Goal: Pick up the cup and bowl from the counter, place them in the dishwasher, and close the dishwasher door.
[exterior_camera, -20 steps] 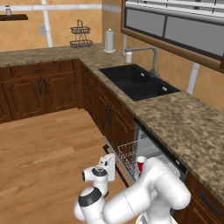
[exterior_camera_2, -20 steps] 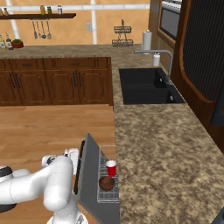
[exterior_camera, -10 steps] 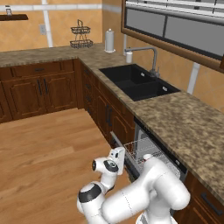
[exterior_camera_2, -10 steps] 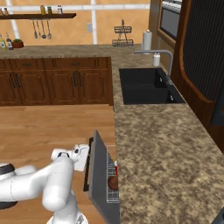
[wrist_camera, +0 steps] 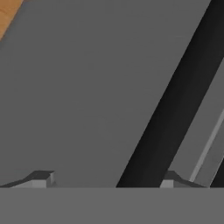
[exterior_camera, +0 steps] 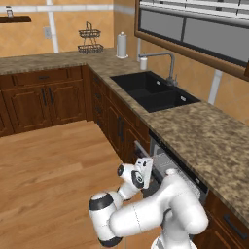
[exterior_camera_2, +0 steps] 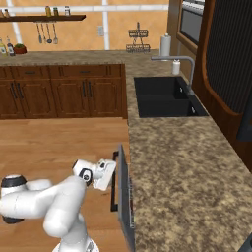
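**Dishwasher door nearly up, cup and bowl now out of sight**

Compared with a second ago, the dishwasher door (exterior_camera_2: 122,197) has swung from half-open to almost upright, so the red cup and brown bowl seen on the rack back then are hidden behind it. The fingers (wrist_camera: 105,179) sit right against the grey panel, spread apart and gripping nothing, with the dark bar handle (wrist_camera: 175,105) crossing diagonally between them. The handle's long axis runs along the door's top edge, parallel to the granite surface (exterior_camera_2: 182,172). Just a sliver of the dishwasher (exterior_camera: 168,163) interior shows from the left; rack details are hard to make out.
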Robot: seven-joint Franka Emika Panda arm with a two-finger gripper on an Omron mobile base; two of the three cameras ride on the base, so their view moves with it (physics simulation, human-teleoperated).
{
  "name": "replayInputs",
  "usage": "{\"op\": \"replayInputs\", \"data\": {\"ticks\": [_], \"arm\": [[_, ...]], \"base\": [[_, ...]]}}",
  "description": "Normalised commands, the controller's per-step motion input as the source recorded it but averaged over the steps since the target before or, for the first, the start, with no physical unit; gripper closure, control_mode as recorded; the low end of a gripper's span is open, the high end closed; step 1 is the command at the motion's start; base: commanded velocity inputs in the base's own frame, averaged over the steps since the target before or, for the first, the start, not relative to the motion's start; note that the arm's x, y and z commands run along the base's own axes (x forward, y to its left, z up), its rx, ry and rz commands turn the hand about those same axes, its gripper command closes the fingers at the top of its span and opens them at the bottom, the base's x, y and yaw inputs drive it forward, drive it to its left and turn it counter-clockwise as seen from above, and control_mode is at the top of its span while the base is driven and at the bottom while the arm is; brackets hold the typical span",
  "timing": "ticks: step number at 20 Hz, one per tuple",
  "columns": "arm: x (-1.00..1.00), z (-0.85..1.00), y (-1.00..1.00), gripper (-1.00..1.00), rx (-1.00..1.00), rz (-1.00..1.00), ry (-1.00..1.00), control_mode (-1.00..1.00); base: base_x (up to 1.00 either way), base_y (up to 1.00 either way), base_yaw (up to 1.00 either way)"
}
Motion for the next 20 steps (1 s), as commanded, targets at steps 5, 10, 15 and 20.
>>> {"op": "replayInputs", "data": {"ticks": [5, 10, 15, 20], "arm": [[0.48, 0.00, -1.00, -1.00, -0.02, -0.04, -0.14, -1.00], [0.48, -0.31, -1.00, -1.00, -0.22, -0.12, -0.37, -1.00], [0.53, -0.65, -0.99, -1.00, -0.16, -0.06, -0.67, -1.00], [0.77, -0.61, -0.95, -1.00, -0.05, 0.00, -0.99, -1.00]], "base": [[0.00, 0.00, 0.00], [0.00, 0.00, 0.00], [0.00, 0.00, 0.00], [0.00, 0.00, 0.00]]}}
